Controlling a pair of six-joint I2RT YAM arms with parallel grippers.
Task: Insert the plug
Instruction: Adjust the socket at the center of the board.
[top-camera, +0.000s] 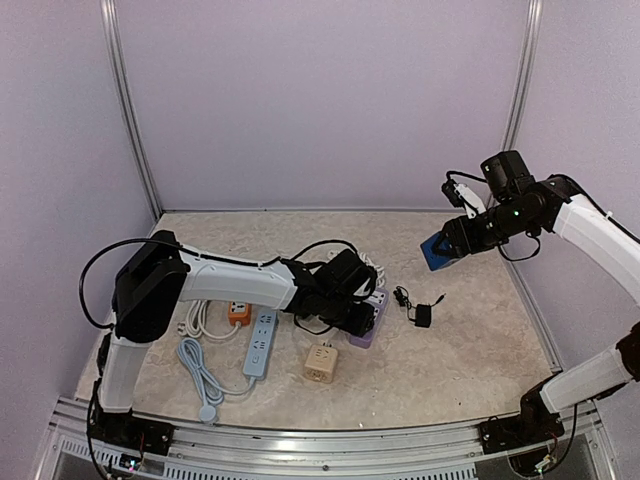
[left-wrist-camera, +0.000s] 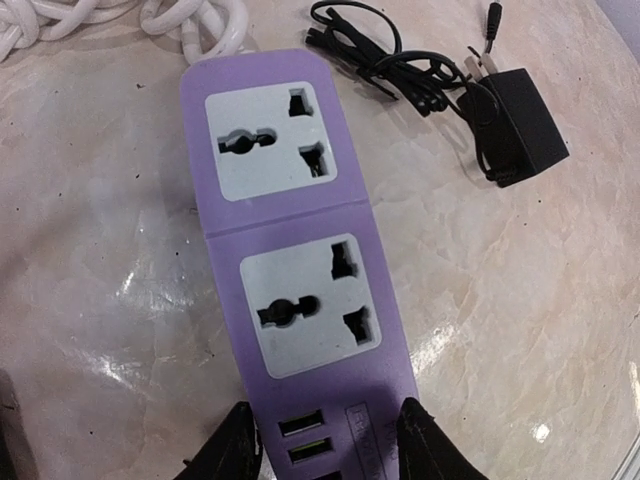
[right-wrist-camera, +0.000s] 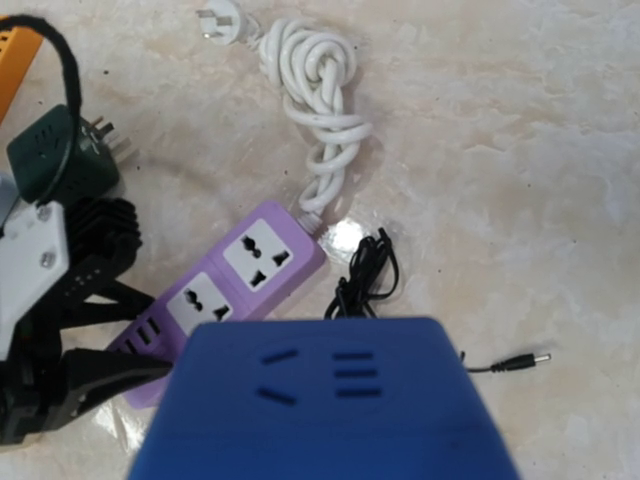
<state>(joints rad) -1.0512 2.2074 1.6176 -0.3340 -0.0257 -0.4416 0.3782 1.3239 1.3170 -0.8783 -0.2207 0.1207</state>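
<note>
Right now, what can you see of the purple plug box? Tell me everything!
The purple power strip looks like smooth plastic, long with rounded corners. It has two grey-white sockets, both empty, and USB ports at its near end. It lies flat, face up, on the marbled table. A white cord, bundled in a knot, leaves its far end. The left gripper straddles the USB end and seems to press against both long sides.

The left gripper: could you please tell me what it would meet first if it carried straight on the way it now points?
The purple power strip: the left gripper points down at its USB end, a finger on each side, so it would probably meet that first.
</note>
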